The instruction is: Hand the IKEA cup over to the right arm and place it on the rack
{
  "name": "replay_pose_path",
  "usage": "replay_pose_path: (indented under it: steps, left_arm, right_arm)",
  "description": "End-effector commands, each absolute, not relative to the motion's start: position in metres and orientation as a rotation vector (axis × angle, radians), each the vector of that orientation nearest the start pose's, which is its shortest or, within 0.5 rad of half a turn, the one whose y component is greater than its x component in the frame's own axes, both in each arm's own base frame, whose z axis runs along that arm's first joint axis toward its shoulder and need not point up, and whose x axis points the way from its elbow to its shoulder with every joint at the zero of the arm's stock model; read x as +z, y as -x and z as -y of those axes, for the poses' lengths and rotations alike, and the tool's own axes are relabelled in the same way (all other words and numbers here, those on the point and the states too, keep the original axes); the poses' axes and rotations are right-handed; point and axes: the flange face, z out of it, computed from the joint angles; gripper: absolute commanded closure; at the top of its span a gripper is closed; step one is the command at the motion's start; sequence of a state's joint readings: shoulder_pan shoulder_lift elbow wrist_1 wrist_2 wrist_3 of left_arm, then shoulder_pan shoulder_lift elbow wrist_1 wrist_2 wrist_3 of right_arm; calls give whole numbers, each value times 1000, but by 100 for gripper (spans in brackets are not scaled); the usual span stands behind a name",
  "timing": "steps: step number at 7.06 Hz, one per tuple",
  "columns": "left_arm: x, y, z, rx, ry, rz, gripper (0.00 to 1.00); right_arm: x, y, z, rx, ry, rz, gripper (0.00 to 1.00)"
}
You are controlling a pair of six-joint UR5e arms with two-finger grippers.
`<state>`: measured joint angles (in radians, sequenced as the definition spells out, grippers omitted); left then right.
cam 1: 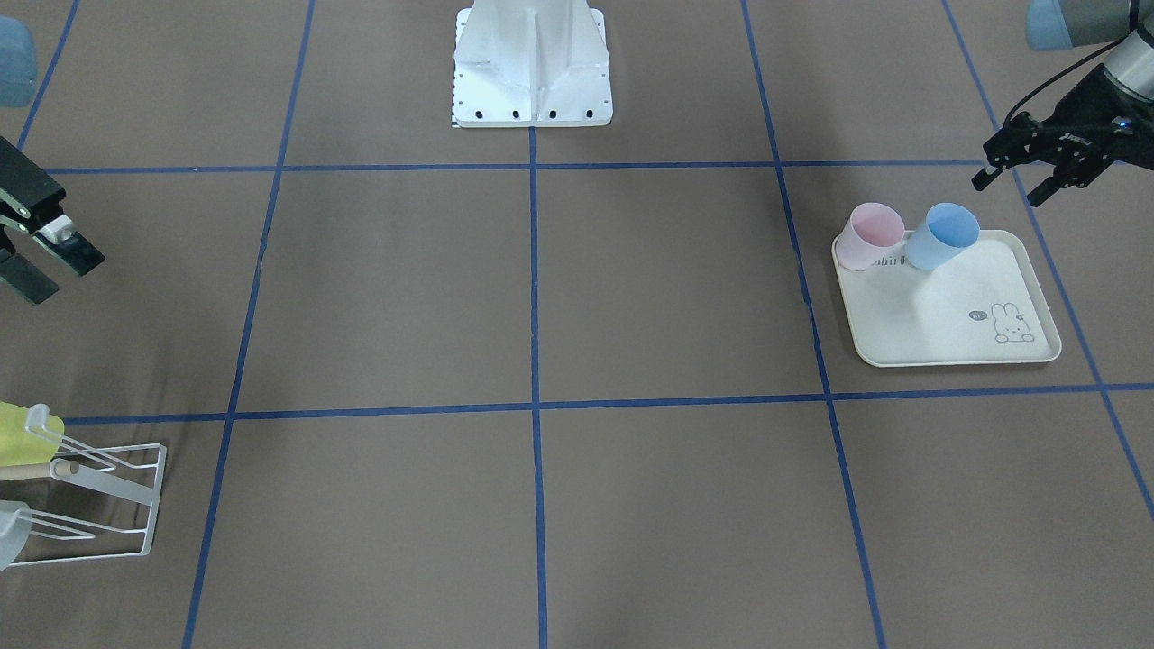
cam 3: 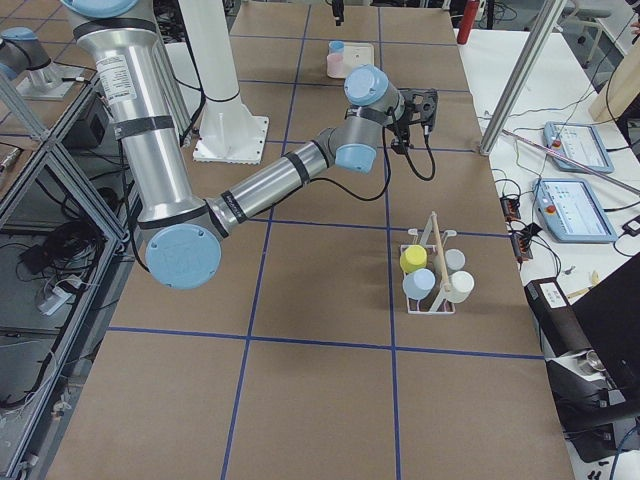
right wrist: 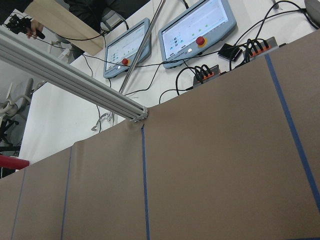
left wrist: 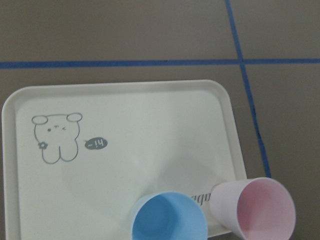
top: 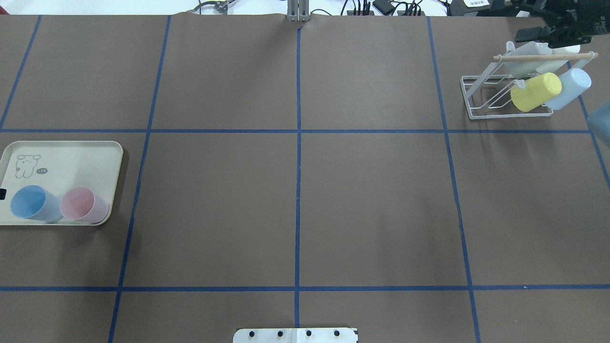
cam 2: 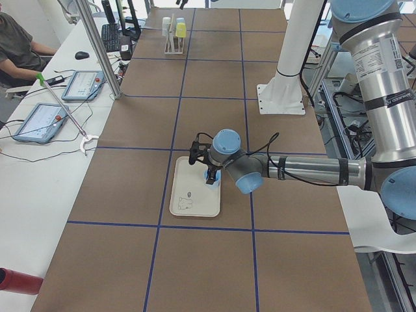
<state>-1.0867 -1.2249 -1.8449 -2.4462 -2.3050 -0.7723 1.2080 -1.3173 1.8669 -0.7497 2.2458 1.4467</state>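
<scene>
You have the blue cup (cam 1: pixel 942 236) and pink cup (cam 1: pixel 870 236) side by side on the rabbit-print tray (cam 1: pixel 956 315). Your left gripper (cam 1: pixel 1014 185) hangs just beside them, jaws apart and empty. Your right gripper (cam 1: pixel 50 269), jaws also apart, hovers near the rack (top: pixel 486 90), which carries a yellow cup (top: pixel 536 92) and a pale-blue cup (top: pixel 569 88).

The left pincer (cam 1: pixel 1010 183) hangs open (nothing between its fingers) near the desk (cam 1: pixel 631 297)'s left end; the right pincer (cam 1: pixel 58 272), equally open, hovers near its right end.
</scene>
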Motion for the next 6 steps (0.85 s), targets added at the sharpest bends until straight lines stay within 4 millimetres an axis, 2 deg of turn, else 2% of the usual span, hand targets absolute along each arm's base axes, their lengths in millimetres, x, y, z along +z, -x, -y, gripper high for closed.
replay_pose_path:
  steps: [1,3,5,6]
  left_arm:
    - [600,-115,342,69,-165,-953,0]
    - [611,-121,345,73,-140,-936,0]
    - [598,-132,363,77,-144,-939,0]
    - [598,-133,364,78,-142,-939,0]
  right_arm:
    - [279,131,524,432,-360,1404,0]
    - [276,136,523,438,-345,1413,0]
    - [277,138,523,435,-341,1413,0]
    - [277,138,523,435,-341,1413,0]
